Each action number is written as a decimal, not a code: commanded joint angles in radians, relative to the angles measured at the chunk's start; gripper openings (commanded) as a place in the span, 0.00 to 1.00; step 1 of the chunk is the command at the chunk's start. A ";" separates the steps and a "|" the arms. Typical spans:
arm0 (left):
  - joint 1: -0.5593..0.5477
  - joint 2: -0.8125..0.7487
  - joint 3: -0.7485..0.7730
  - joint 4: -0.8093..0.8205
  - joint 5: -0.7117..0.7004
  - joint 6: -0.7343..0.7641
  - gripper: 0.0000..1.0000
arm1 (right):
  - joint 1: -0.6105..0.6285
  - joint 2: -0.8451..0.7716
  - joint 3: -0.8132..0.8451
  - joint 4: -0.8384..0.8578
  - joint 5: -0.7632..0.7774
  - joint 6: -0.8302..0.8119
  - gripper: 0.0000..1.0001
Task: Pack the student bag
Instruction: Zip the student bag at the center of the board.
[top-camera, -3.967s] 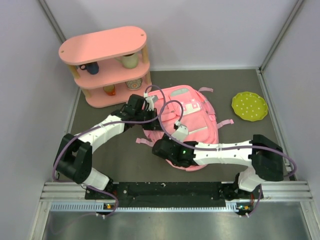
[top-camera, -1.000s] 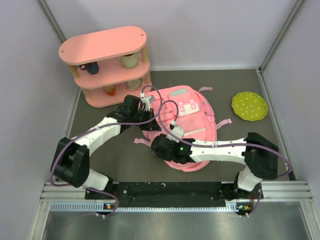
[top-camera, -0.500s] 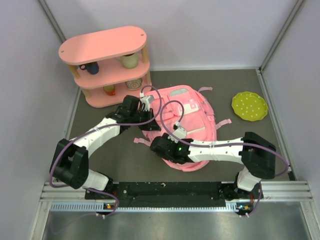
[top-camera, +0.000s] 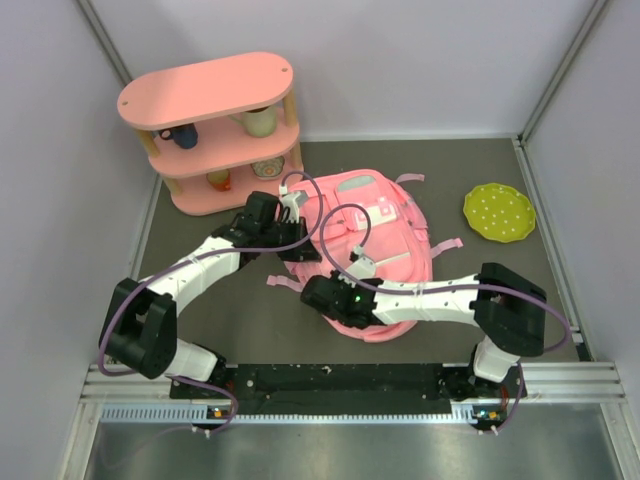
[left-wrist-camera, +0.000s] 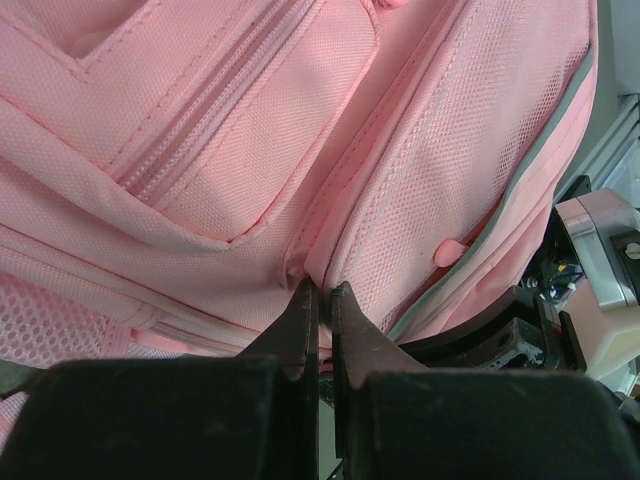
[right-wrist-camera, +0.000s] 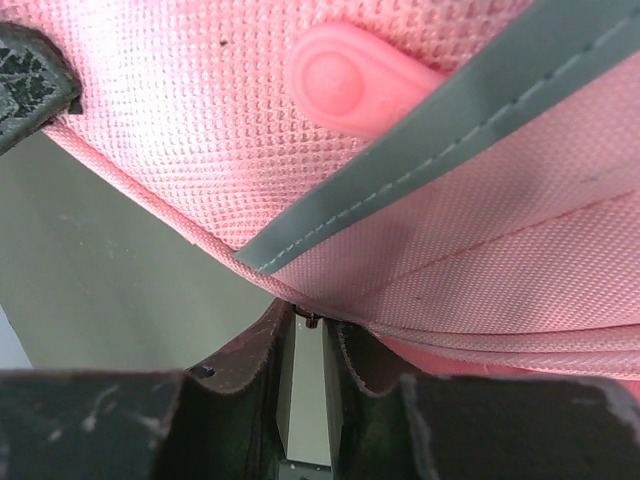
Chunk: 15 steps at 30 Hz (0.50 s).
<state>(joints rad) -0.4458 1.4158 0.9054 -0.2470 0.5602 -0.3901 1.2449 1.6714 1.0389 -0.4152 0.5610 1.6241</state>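
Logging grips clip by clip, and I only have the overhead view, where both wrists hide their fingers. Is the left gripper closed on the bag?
Observer: The left wrist view shows the left gripper shut, tips pushed into a seam between two panels of the student bag. Whether fabric is pinched I cannot tell.
Operator: And the right one?
Observer: The right gripper sits at the bag's bottom edge, jaws narrowly apart. Whether it has a grip does not show.
Operator: Any zipper pull near it?
Observer: A pink tab lies on the mesh, just above a grey trim strip, clear of the fingers.
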 joint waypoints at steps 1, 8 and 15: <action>0.004 -0.057 0.010 -0.009 0.086 0.011 0.00 | -0.058 -0.015 -0.046 -0.099 0.181 -0.030 0.14; 0.004 -0.064 0.007 -0.017 0.069 0.019 0.00 | -0.058 -0.045 -0.056 -0.105 0.246 -0.115 0.00; 0.006 -0.046 0.006 -0.035 0.026 0.069 0.00 | -0.059 -0.209 -0.137 -0.019 0.162 -0.509 0.00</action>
<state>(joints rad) -0.4469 1.4158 0.9058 -0.2302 0.5549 -0.3870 1.2446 1.6028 0.9871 -0.3996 0.6102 1.4014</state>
